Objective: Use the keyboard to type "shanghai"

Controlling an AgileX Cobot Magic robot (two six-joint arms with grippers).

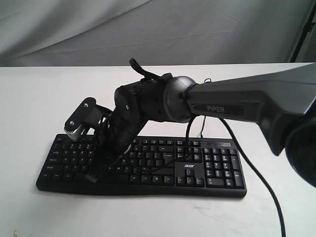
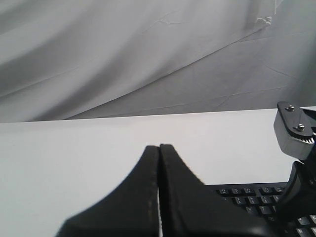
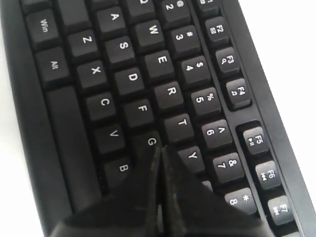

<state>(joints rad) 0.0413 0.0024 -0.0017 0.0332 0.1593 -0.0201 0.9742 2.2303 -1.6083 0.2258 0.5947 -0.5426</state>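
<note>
Keyboard [image 1: 168, 165] is laid lengthwise on the nearer part of a white counter [image 1: 29, 108] in the exterior view, with the number pad [image 1: 223, 168] at the right end and a small white logo [image 1: 189, 166] printed just left of it. The right arm [image 1: 247, 106], marked PiPER, is stretched in from the right and bent down across the middle of the keyboard to its left half. The right hand [image 3: 161, 148] is seen closed, its two black fingers [image 3: 185, 210] pressed flat together with only a thin seam left between them and nothing gripped. In the right wrist view the joined tip is placed just beside the G legend, between the G and Y keys, and the key next to G is covered by it; whether any key is pressed down cannot be told. The left hand [image 2: 159, 147] is likewise closed and empty, and is held over bare counter, apart from the keyboard, one corner of which is caught in the left wrist view. A thin black cable [image 1: 261, 180] is trailed over the counter past the number pad. Grey cloth [image 1: 74, 29] is hung behind the counter.
</note>
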